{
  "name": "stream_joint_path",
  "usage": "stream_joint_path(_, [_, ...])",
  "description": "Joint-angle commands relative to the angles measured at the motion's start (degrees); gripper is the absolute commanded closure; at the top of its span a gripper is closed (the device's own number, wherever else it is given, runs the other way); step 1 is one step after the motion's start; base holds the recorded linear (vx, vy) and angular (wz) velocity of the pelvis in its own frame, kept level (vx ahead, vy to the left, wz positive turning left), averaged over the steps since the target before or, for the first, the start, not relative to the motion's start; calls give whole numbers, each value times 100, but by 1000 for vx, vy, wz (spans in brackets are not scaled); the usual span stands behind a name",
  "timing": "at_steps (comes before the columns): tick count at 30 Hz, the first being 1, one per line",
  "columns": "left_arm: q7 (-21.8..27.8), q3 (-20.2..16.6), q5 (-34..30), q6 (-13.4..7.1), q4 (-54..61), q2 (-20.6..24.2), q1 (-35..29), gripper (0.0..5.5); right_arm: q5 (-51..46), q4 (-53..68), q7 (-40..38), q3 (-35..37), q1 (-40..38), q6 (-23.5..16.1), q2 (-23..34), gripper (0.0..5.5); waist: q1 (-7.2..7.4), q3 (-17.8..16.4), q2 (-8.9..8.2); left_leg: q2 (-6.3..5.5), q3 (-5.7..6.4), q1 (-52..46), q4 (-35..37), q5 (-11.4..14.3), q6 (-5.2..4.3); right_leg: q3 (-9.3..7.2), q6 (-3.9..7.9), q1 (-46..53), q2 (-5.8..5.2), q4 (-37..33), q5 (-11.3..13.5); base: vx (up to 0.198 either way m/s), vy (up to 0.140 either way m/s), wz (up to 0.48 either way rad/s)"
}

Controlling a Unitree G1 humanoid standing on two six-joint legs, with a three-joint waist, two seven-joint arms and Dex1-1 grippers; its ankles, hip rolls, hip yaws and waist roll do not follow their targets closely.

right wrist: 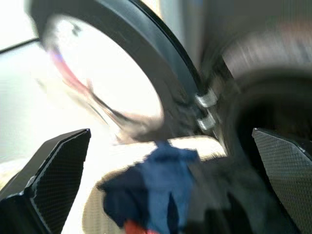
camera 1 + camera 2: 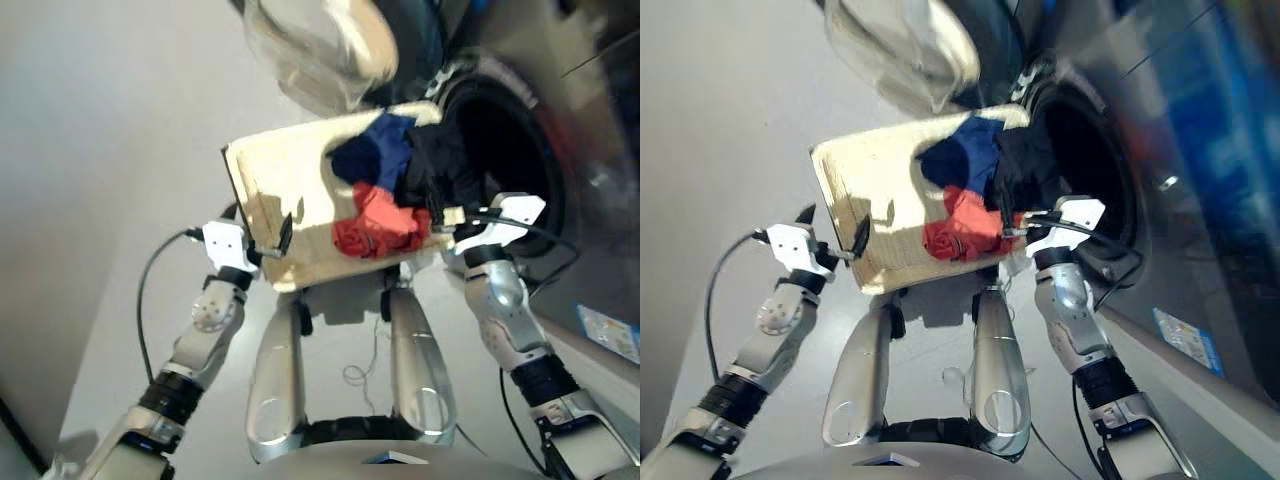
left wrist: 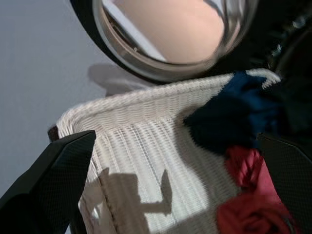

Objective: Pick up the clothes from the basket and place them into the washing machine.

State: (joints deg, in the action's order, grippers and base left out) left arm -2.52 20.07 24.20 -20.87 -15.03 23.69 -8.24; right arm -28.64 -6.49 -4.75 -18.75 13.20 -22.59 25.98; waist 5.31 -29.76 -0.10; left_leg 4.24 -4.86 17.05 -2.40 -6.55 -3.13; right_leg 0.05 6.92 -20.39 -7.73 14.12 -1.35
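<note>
black garment [image 2: 440, 165] blurs into dark drum [image 2: 500, 150]

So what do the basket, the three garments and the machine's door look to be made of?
The basket looks like cream woven wicker, matte: fine ribbed weave rows show in the left wrist view. The navy garment, black garment and coral red garment appear to be soft fabric, crumpled into folds. The door seems to be glossy clear glass in a black rim, probably plastic.

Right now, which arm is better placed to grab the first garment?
Right. The right claw sits beside the coral and black garments, near the drum opening; the left claw is over bare basket.
</note>
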Motion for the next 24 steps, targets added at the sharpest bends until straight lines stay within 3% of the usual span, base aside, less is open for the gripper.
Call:
stream_joint_path(1, [160,-97,-297,-180,-29,130,175,0,305,176,376,-146,28,28,-95,0,-162,749,-246,-238,-160,-378,41,187,-72,-176,355,427,-120,-1195,1111,127,27,-53])
stream_joint_path(7, [249,-183,-420,-25,-41,50,387,0,562,274,594,-249,-138,248,-83,0,-152,1176,-236,-148,-169,-1074,579,99,-71,-207,332,948,-50,-1247,929,124,6,-38])
stream_joint_path(12, [187,13,-1241,142,-203,56,197,0,379,676,986,-443,-135,394,-30,0,-79,1459,-209,-72,-222,-1433,638,182,-90,-217,296,1259,-22,-1323,785,108,-4,10])
stream_joint_path(16, [113,255,-1556,226,-376,-12,-187,0,203,818,1084,-624,138,485,-13,0,-15,1424,-206,-28,-249,-1333,621,162,-117,-151,265,1123,31,-1285,768,-13,-5,-22])
stream_joint_path(19, [-51,512,-1484,322,-888,-311,-662,0,-119,855,1022,-848,497,521,-198,0,45,1374,-222,-2,-284,-1186,581,121,-134,-90,221,940,75,-1225,791,-18,-13,-14])
stream_joint_path(24, [-343,907,-1586,488,-1374,-529,-1521,0,-33,1259,741,-1238,1434,494,-346,0,88,985,-229,20,-263,-668,168,144,-153,29,141,472,145,-964,810,-104,-48,-79])
